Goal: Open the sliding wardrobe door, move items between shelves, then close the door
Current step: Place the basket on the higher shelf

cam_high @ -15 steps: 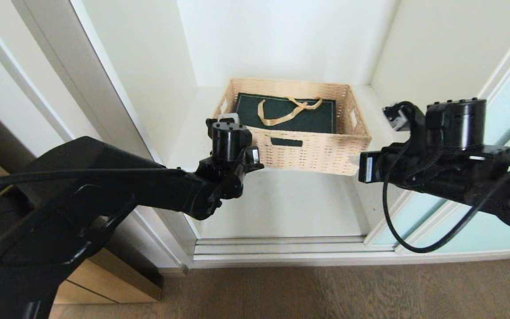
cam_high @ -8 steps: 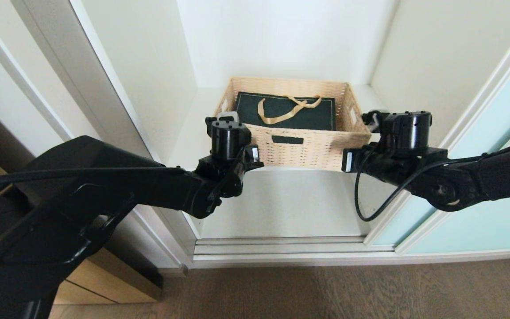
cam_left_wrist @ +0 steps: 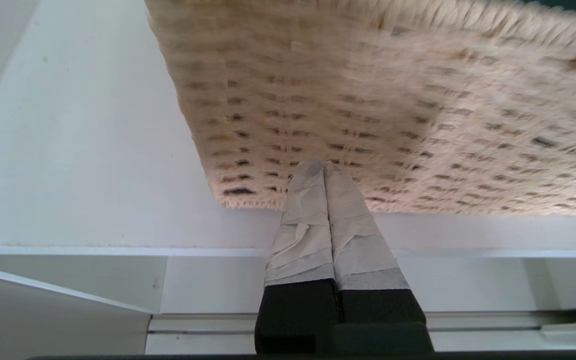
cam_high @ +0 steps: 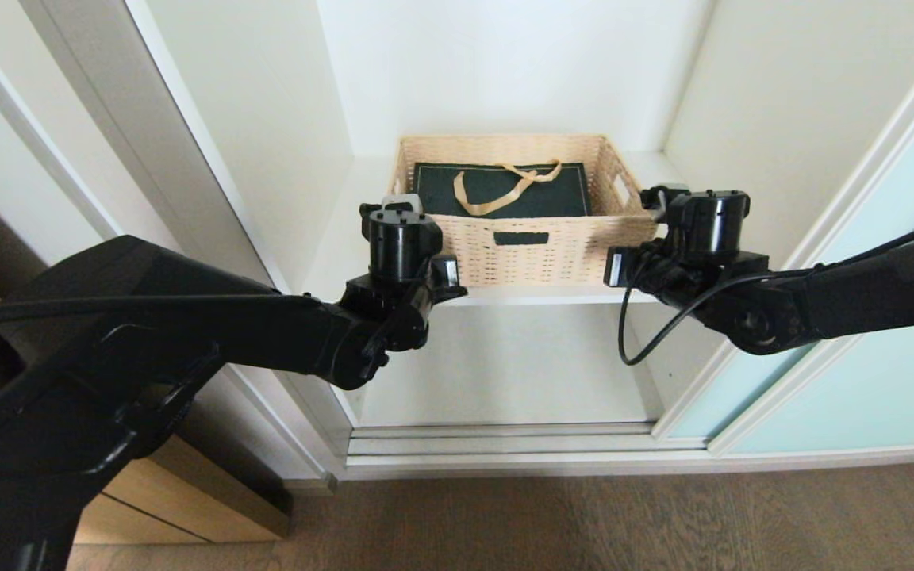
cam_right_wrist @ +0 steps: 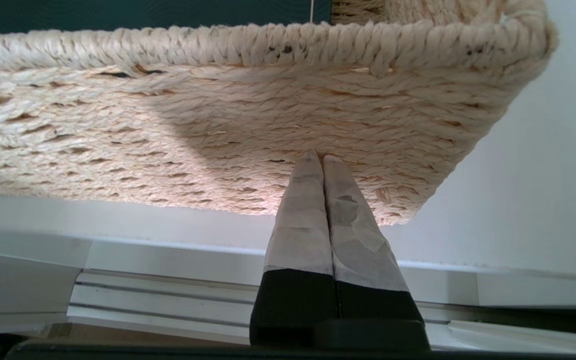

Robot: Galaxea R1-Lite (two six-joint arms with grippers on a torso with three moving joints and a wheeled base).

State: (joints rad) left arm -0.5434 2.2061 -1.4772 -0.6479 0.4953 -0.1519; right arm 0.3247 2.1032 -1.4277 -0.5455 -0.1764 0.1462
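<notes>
- The head view shows the wicker basket [cam_high: 516, 210] on the upper white shelf [cam_high: 346, 238] inside the wardrobe, its front wall close to the shelf's front edge and its back toward the rear wall.
- Only the head view looks down into the basket: the dark green gift bag [cam_high: 501, 190] lies flat in it, gold ribbon handle on top.
- The head view also shows the sliding wardrobe door [cam_high: 862, 396] pushed to the right side, leaving the opening clear, and a lower shelf [cam_high: 505, 373] under the basket's shelf, with wood floor [cam_high: 584, 515] in front.
- In the head view both arms reach in from the sides toward the basket's front corners, but the wrist housings hide the fingertips there.
- The left wrist view supplies that: the left claw [cam_left_wrist: 323, 167] has its two taped fingers pressed tightly together, holding nothing, tips touching the basket's front wall near its lower left corner, just above the shelf's front edge.
- The right wrist view gives the matching detail: the right claw [cam_right_wrist: 322, 159] is likewise squeezed to nothing and empty, its tips against the front wall near the right corner.
- The right wrist view also catches the woven rim and a strip of the green bag behind it; the left wrist view shows only a sliver of green at its corner.
</notes>
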